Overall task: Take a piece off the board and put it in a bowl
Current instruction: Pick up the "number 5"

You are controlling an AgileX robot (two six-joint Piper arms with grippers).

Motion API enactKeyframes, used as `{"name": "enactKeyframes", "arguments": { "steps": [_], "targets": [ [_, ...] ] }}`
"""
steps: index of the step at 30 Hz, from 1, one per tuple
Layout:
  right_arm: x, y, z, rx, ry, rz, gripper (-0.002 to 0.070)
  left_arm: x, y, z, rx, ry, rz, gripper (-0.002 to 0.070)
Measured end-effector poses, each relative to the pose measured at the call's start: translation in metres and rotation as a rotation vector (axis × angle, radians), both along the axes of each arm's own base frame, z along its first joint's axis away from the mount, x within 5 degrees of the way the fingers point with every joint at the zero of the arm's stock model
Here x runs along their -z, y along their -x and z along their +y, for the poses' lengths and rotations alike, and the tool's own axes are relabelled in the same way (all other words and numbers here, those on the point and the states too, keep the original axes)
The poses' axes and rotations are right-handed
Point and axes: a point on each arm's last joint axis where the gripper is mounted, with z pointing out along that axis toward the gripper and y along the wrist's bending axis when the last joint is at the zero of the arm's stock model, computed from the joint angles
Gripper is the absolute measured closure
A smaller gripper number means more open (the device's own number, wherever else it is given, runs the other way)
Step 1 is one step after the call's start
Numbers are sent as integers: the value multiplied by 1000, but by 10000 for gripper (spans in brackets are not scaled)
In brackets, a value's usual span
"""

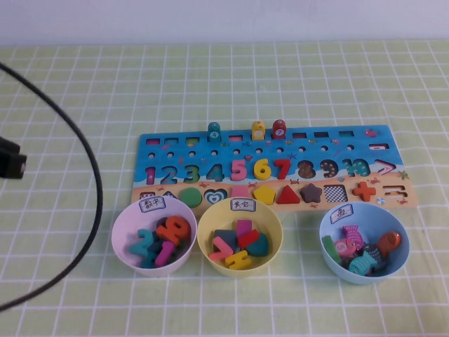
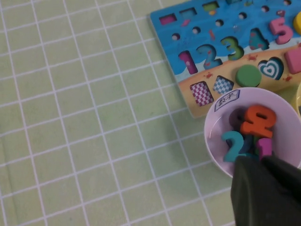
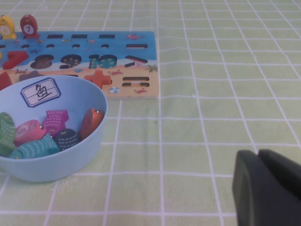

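The pink "5" (image 1: 239,169) sits in its slot on the blue-and-sand board (image 1: 330,144), between the green "4" and the yellow "6". It also shows in the left wrist view (image 2: 282,30). The lilac bowl (image 1: 121,228) stands in front of the board's left end and holds several numerals. In the left wrist view my left gripper (image 2: 260,159) is shut and empty, its tips seen against the lilac bowl's (image 2: 211,141) near rim. My right gripper (image 3: 257,153) is shut and empty over bare cloth, right of the blue bowl (image 3: 70,160).
A yellow bowl (image 1: 210,242) with shape pieces stands in the middle and a light blue bowl (image 1: 330,242) with fish on the right. A dark part of the left arm (image 1: 10,165) and its black cable (image 1: 95,182) show at the left. The green checked cloth (image 1: 70,105) covers the table.
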Motion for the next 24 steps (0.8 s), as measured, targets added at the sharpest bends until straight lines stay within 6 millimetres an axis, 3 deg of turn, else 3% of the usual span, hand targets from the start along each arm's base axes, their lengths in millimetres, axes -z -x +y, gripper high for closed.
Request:
{"name": "enactKeyframes", "arguments": {
  "steps": [5, 11, 18, 24],
  "targets": [
    [0, 0, 0, 0, 0, 0, 694, -1, -42, -13, 60, -82, 128, 679],
    [0, 0, 0, 0, 0, 0, 694, 12, -75, -53, 184, -223, 257, 679],
    [0, 0, 0, 0, 0, 0, 694, 28, -114, -104, 276, -328, 273, 679],
    [0, 0, 0, 0, 0, 0, 694, 38, -147, -131, 289, -327, 270, 679]
  ]
}}
